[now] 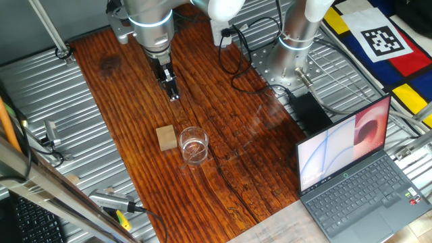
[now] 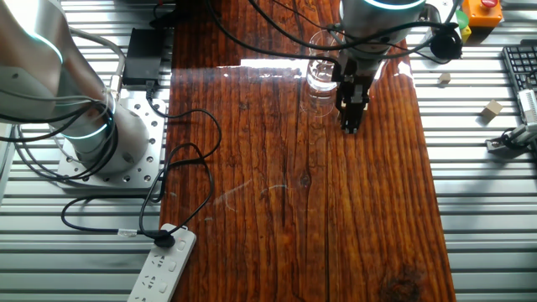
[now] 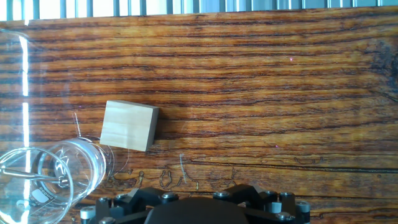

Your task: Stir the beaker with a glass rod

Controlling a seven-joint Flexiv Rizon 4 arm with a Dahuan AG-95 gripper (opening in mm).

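The beaker (image 1: 193,144) is a small clear glass cylinder standing upright on the dark wooden table (image 1: 223,115), just right of a tan wooden block (image 1: 166,138). It also shows in the other fixed view (image 2: 320,74) and at the lower left of the hand view (image 3: 46,183). There, thin clear lines cross its inside and may be the glass rod; I cannot tell for sure. My gripper (image 1: 173,94) hangs point-down above the table, behind the block and apart from the beaker. Its fingers are fully open (image 2: 348,126), with nothing made out between them.
An open laptop (image 1: 358,175) stands at the front right. A black power brick (image 1: 310,111) lies beside the table, and cables (image 1: 233,196) lie partly on the table's right part. A power strip (image 2: 164,264) lies beside the second arm's base (image 2: 101,134). Tools (image 1: 111,201) lie off the front left edge.
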